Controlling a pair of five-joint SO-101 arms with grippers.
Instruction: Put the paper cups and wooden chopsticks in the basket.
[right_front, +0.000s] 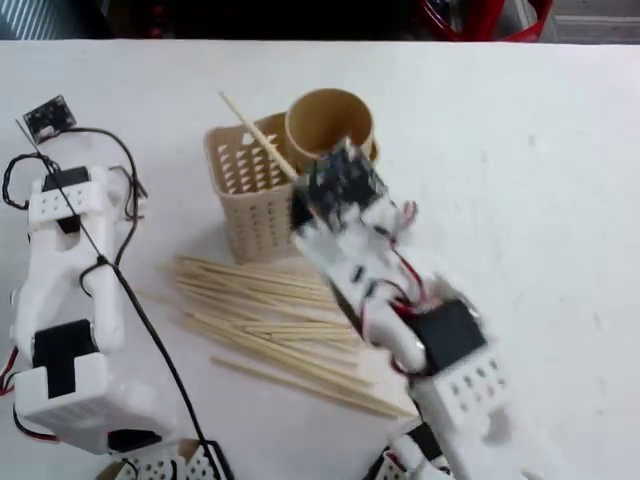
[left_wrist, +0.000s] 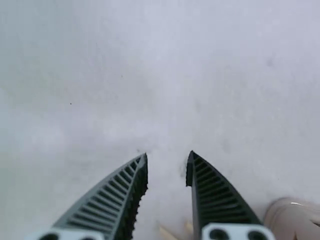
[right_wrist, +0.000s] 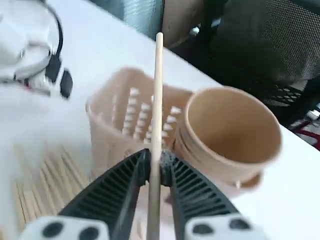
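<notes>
Basket (right_front: 250, 195): beige, walls patterned with rows of slots. Paper cup (right_front: 330, 125): plain tan. Chopsticks (right_front: 280, 320): pale natural wood, unmarked. Table (right_front: 540, 150): white. Left gripper (left_wrist: 167, 159) and right gripper (right_wrist: 155, 161): dark grey, ribbed inner faces.

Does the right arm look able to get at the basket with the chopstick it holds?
Probably yes: the right gripper holds the chopstick close by the basket, whose open top looks free at the left; the paper cup stands in its right end.

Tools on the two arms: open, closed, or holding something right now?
Left tool: open, holding nothing.
Right tool: closed on a chopstick.
</notes>
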